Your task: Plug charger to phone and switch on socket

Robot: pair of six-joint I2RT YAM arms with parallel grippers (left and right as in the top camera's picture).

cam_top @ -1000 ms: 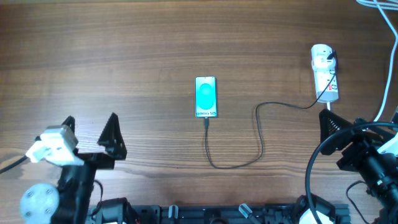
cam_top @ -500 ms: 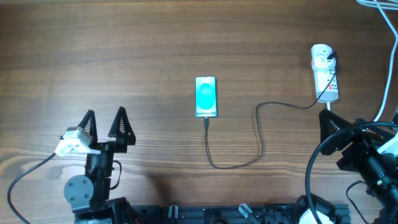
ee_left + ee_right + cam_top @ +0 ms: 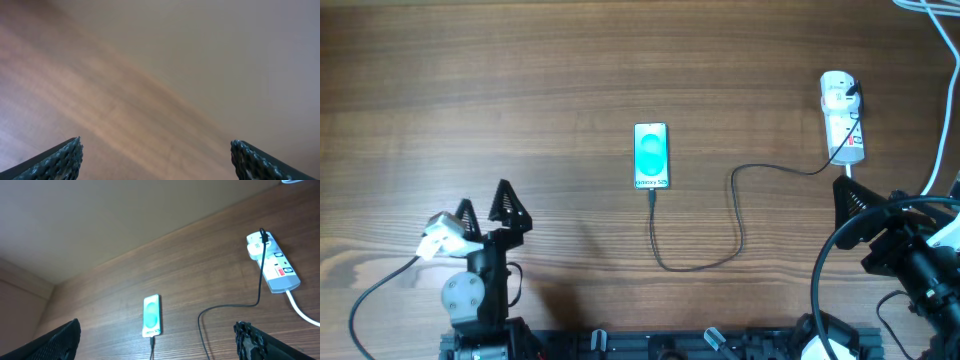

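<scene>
Phone (image 3: 651,156) sits face up with a lit teal screen, about mid tabletop (image 3: 520,80). Charger cable (image 3: 736,215) goes into its 6 o'clock end and loops off to the power strip (image 3: 842,125) out at 2 o'clock. Left hand (image 3: 485,200) hangs at 8 o'clock, fingers spread wide. Right hand (image 3: 157,342) is at 4 o'clock, also spread. Can't tell which way the strip's red switch (image 3: 283,272) is set.

Both arms raised near their bases, grippers spread.
The left gripper (image 3: 484,198) points forward with its fingers parted, holding nothing; the right gripper (image 3: 157,326) is likewise wide apart and empty.
</scene>
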